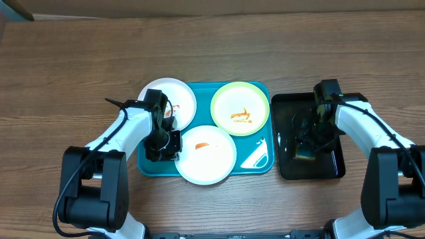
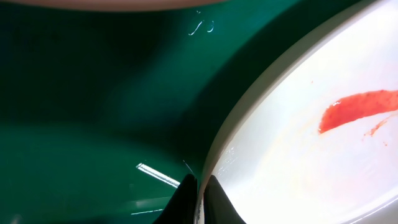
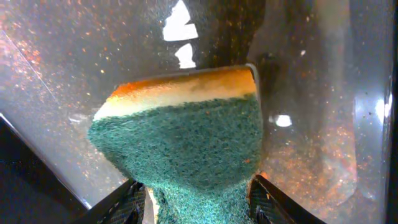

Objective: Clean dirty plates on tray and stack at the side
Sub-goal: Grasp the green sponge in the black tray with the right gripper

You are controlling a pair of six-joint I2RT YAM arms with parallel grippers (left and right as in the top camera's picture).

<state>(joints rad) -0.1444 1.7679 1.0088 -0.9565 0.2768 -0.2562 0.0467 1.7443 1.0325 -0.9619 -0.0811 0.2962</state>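
Three plates lie on the teal tray [image 1: 255, 162]: a white one with smears [image 1: 179, 96] at the back left, a cream one with a green rim and orange sauce [image 1: 240, 107] at the back right, and a white one with a red smear [image 1: 206, 154] in front. My left gripper [image 1: 171, 145] is shut on the rim of the front white plate [image 2: 298, 143]; one finger is on the plate and one on the tray side [image 2: 200, 199]. My right gripper [image 1: 307, 147] is part open around a green and yellow sponge [image 3: 186, 143] over the black tray [image 1: 332, 169].
The black tray [image 3: 323, 137] is wet and speckled with orange residue. It stands right of the teal tray [image 2: 93, 112]. Bare wooden table [image 1: 73, 73] lies to the left and behind.
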